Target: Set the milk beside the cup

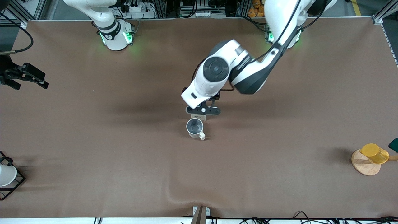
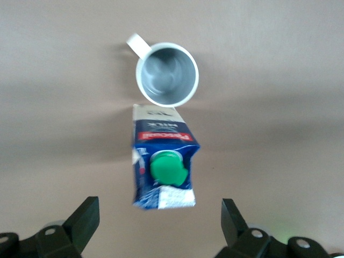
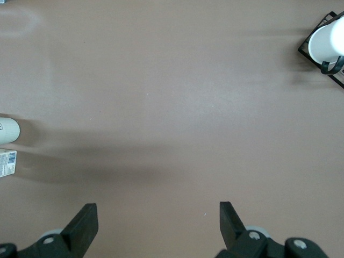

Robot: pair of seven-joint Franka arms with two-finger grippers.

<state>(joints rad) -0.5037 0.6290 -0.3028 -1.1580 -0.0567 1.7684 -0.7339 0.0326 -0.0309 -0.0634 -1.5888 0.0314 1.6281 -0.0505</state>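
Observation:
The milk (image 2: 164, 166), a dark blue carton with a green cap, stands upright on the table, free of any grip. In the front view only a sliver of the milk (image 1: 201, 117) shows under the left hand. The off-white cup (image 1: 195, 127) with a grey inside stands close beside it, nearer to the front camera; the cup (image 2: 167, 73) has its handle pointing away from the carton. My left gripper (image 2: 159, 213) hangs open above the carton, its fingers wide apart; in the front view the left gripper (image 1: 203, 110) covers the carton. My right gripper (image 1: 31, 82) waits open over the right arm's end of the table, and the right gripper (image 3: 158, 212) holds nothing.
A yellow cup (image 1: 374, 153) lies on a round wooden stand (image 1: 364, 165) at the left arm's end of the table. A white cup (image 1: 6, 175) with a black handle sits in a black wire rack (image 1: 14, 186) at the right arm's end. The brown cloth has a wrinkle (image 1: 177, 199) near the front edge.

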